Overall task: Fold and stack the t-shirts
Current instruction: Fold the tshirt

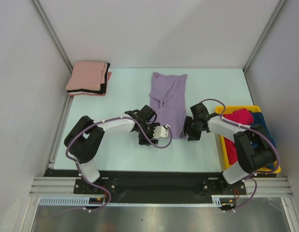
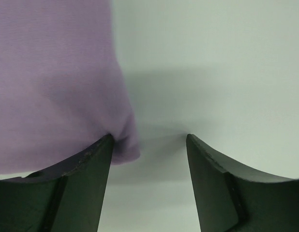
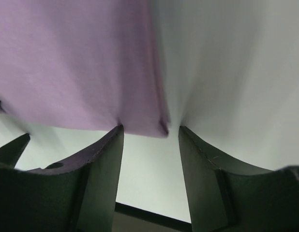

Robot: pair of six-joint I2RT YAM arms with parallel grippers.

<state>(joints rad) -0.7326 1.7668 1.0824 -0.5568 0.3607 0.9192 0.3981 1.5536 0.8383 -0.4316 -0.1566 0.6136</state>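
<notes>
Lavender t-shirt (image 1: 168, 99) spread on bench (image 1: 115, 92) | left hand (image 2: 149, 142), right hand (image 3: 150, 131) both part open at its near hem corners | likely poised to pinch and fold

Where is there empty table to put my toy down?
Bare table lies between the folded pink stack and the lavender shirt, and again right of that shirt, behind the yellow bin. It is crowded at the shirt's near corners, where the left tool and right tool sit open.

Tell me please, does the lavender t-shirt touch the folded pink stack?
Apart. The top external view shows a wide strip of table between the lavender t-shirt and the folded stack at the far left.
</notes>
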